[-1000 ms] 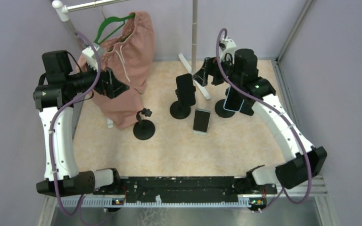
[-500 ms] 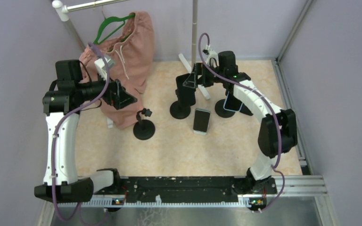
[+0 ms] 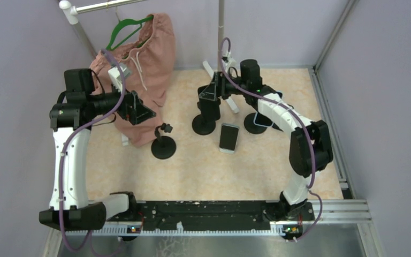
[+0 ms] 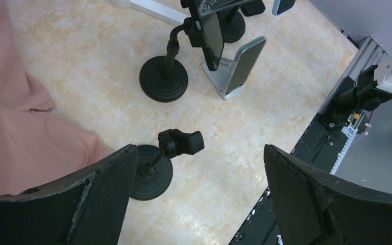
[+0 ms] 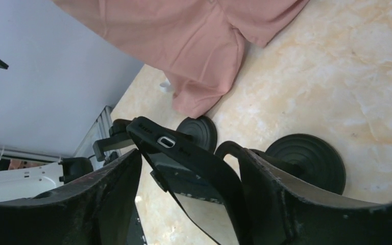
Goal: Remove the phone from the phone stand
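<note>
A black phone [image 3: 210,98] stands upright in a black phone stand with a round base [image 3: 203,126] at mid table. My right gripper [image 3: 210,91] is open and straddles the phone's top. In the right wrist view the phone [image 5: 184,153] sits between the fingers [image 5: 97,204], with a gap on the left side; the right finger lies close to its back. My left gripper [image 3: 141,110] is open and empty, hovering beside the pink garment. The left wrist view shows the phone [image 4: 213,31] and the stand's base [image 4: 164,79] far off.
An empty black stand [image 3: 163,145] is left of centre, below my left gripper [image 4: 200,150]. A phone on a silver stand [image 3: 228,137] and a blue-cased phone [image 3: 264,119] on another stand are to the right. A pink garment [image 3: 144,64] hangs from a rack at the back left.
My right arm has swung left from the blue-cased phone to the black phone, and its fingers now straddle it. My left arm shifted slightly right and then held still.
</note>
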`<state>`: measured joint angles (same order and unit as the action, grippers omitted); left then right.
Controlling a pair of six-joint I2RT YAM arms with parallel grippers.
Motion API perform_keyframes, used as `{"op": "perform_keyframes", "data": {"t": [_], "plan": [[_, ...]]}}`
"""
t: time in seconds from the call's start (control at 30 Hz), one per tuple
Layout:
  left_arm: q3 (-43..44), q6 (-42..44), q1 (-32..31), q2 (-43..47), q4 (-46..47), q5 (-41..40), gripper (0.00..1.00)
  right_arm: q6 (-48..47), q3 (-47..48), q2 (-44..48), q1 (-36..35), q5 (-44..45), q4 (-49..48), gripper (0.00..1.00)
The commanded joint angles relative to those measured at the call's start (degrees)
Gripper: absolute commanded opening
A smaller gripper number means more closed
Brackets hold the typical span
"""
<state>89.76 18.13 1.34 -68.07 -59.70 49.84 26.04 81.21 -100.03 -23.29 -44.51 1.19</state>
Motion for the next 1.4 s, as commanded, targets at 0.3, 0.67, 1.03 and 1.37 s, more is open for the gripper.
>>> {"op": "perform_keyframes", "data": {"t": [0.3, 0.67, 1.03, 1.37], "plan": [[-0.90, 0.79, -0.29, 0.49, 1.52, 0.57, 0.99, 3.35, -7.99, 6.78, -3.69, 8.69, -6.08, 0.27], [-1.25, 1.31, -0.44, 0.62, 1.43, 0.43, 0.99, 5.60, -9.64, 11.02, -4.22, 8.82, -10.32, 0.30], [-1.95, 3.12, -0.77, 1.05, 1.04, -0.06, 0.99, 6.62, -11.13, 8.22, -6.17, 8.62, -12.45, 0.33], [-4.23, 6.18, -0.79, 2.65, 0.73, 1.66, 0.99, 9.02, -4.67, 11.14, -6.32, 6.24, -10.45, 0.00]]}}
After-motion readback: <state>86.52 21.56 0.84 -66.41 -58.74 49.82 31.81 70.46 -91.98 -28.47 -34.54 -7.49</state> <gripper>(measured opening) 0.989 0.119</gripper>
